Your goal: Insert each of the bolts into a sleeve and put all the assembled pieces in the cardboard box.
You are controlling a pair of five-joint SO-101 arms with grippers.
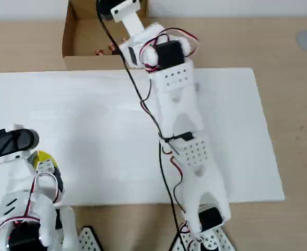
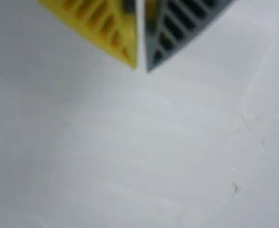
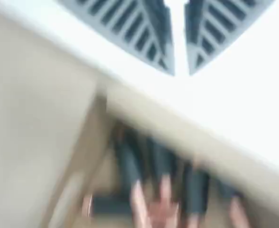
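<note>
Above the open box: right end effector, grey jaws spread a little, nothing pinched between them. Right arm stretched full length toward the box from the side of the white sheet farthest from the box, with a black cable trailing along it.

Inside the box, close against the wall next to the sheet: assembled pieces, lying crowded together. Dark sleeves with copper-coloured bolts sticking out at the ends. Too blurred to count; several at least.

Well apart from the box, low over the sheet's far edge: left end effector, one jaw yellow and one grey, tips pressed almost together with only a thin line between, nothing gripped. Bare sheet beneath it. Left arm folded back, on the side away from the box.

Sheet flat on the wooden surface, one long edge just beside the box. No loose pieces on the sheet between the box and the left end effector.
</note>
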